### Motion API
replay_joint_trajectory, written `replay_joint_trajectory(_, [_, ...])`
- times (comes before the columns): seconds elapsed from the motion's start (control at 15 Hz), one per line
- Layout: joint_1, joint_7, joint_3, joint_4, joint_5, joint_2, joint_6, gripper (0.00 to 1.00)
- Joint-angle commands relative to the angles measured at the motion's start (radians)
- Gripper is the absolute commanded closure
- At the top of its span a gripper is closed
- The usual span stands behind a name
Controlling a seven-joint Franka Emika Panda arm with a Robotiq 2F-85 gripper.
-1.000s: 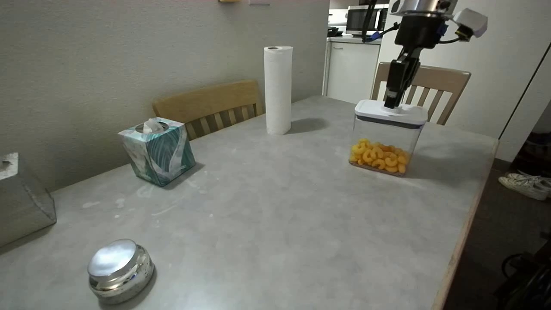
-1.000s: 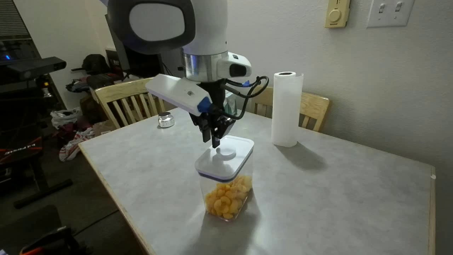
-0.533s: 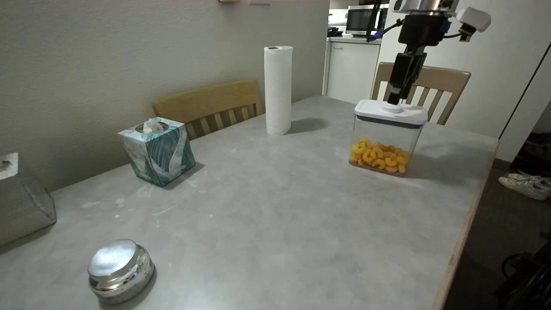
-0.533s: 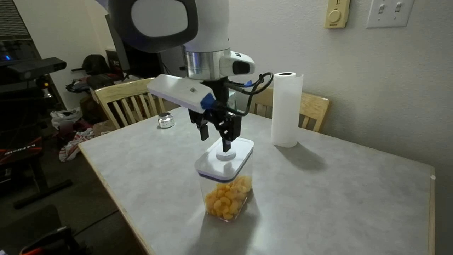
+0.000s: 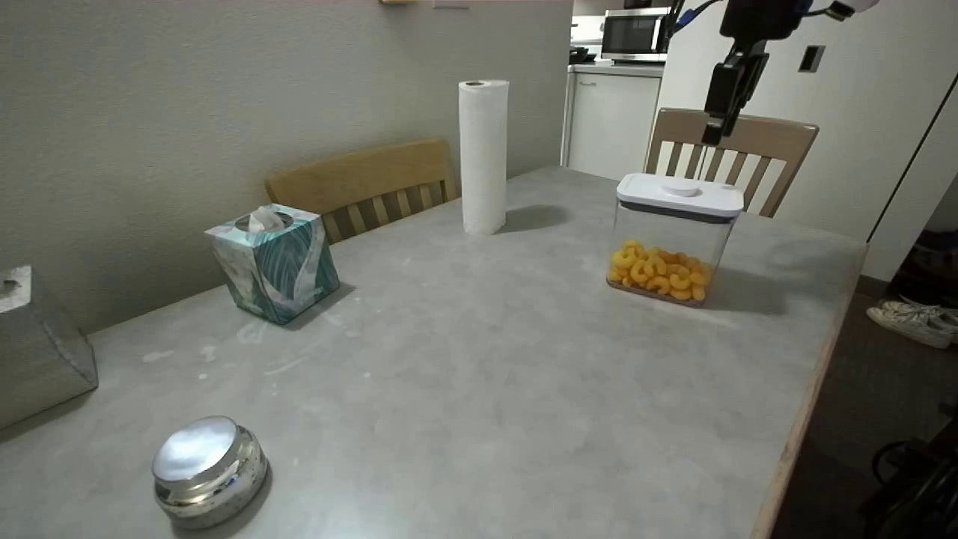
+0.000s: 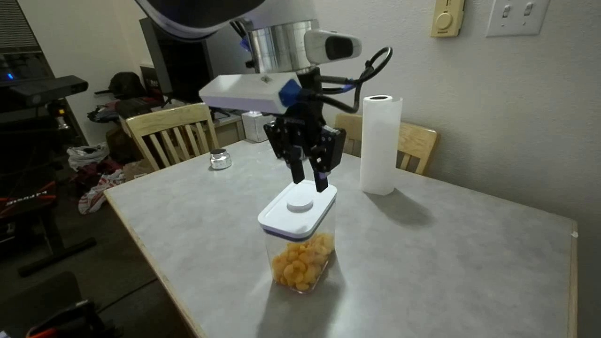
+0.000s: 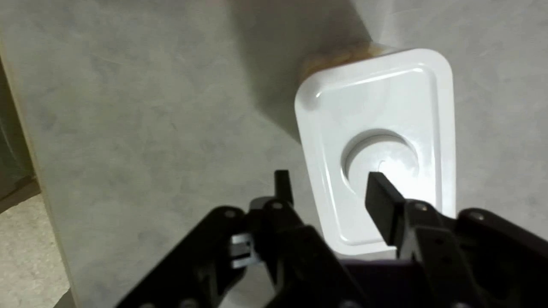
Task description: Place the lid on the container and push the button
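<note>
The clear container (image 5: 662, 258) with yellow-orange snack pieces stands upright on the table; it also shows in an exterior view (image 6: 303, 263). The white lid (image 6: 281, 220) sits level on its top and fills the wrist view's right half (image 7: 372, 98). The round button (image 6: 299, 201) at the lid's centre stands slightly above it; it shows in the wrist view too (image 7: 381, 156). My gripper (image 7: 327, 184) hangs above the lid without touching it, also seen in both exterior views (image 5: 712, 136) (image 6: 310, 183). Its jaws are apart with nothing between them.
A paper towel roll (image 5: 484, 157) stands behind the container. A teal tissue box (image 5: 275, 262), a grey box (image 5: 45, 352) and a shiny round metal object (image 5: 209, 471) are farther along the table (image 5: 479, 389). Chairs (image 6: 171, 134) stand at its edges.
My gripper has risen off the lid's button and moved aside. Its fingers stand wider apart than a second ago. The lid and container have not moved.
</note>
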Motion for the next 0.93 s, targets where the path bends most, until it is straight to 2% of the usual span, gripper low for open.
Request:
replay_joint_trajectory(0.0, [0.001, 0.056, 0.001, 0.005, -0.064, -0.063, -0.049, 0.78])
replay_joint_trajectory(0.13, [0.005, 0.073, 0.004, 0.005, -0.072, -0.079, -0.057, 0.94])
replay_joint_trajectory(0.27, [0.008, 0.076, 0.004, 0.002, -0.061, -0.079, -0.052, 1.00])
replay_joint_trajectory(0.87, [0.017, 0.049, 0.014, 0.004, 0.009, 0.009, -0.007, 1.00])
